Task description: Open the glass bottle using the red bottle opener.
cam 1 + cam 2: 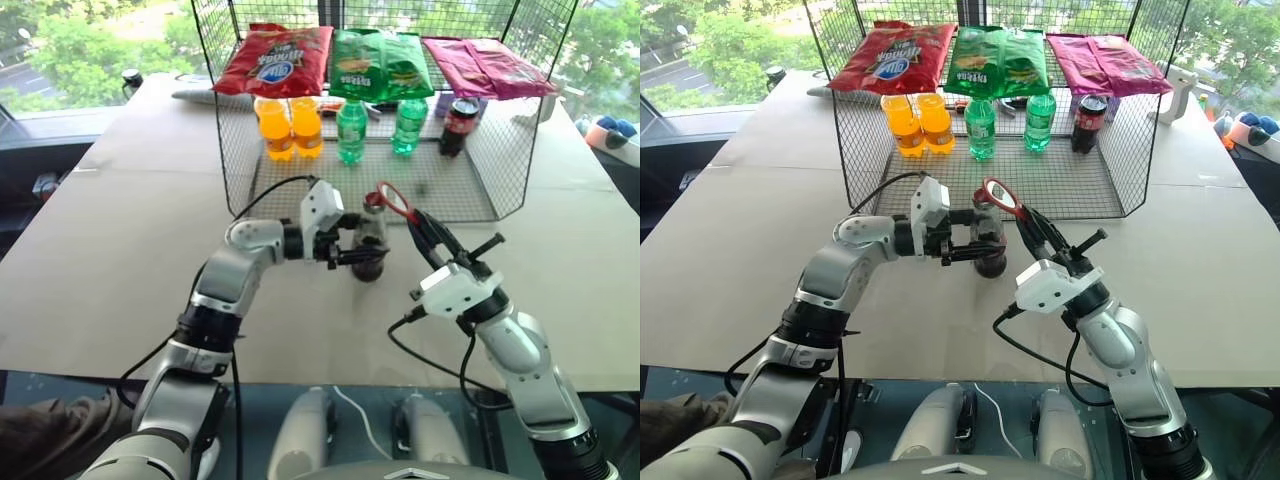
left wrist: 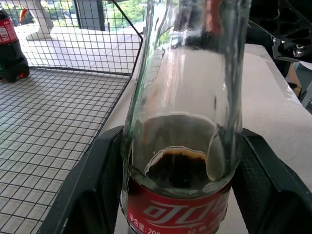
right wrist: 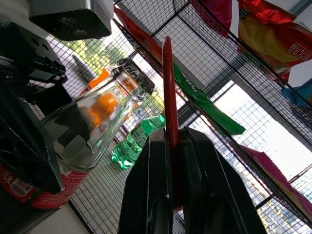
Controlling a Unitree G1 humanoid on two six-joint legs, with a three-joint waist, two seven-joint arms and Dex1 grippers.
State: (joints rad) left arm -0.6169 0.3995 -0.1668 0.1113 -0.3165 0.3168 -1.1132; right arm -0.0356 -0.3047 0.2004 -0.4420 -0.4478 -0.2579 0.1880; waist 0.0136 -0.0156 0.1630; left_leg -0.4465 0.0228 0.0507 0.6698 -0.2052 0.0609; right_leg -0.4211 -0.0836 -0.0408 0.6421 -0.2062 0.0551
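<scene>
The glass bottle (image 1: 370, 240) stands upright on the table in front of the wire cage, holding a little dark liquid above its red label. My left gripper (image 1: 358, 253) is shut on its body from the left, with a black finger (image 2: 92, 185) on each side of the glass. The red bottle opener (image 1: 393, 198) is held edge-on in my shut right gripper (image 1: 420, 228), and its ring head sits just right of the bottle's metal cap (image 3: 134, 73). From the right wrist, the opener (image 3: 169, 87) rises between the fingers (image 3: 156, 185), close beside the neck. I cannot tell whether it touches the cap.
A wire mesh cage (image 1: 480, 190) stands behind the bottle, with chip bags (image 1: 275, 60) lying on top. Inside it are orange bottles (image 1: 290, 128), green bottles (image 1: 352, 130) and a stubby cola bottle (image 1: 458, 126). The table's front edge (image 1: 330, 378) runs close below my arms.
</scene>
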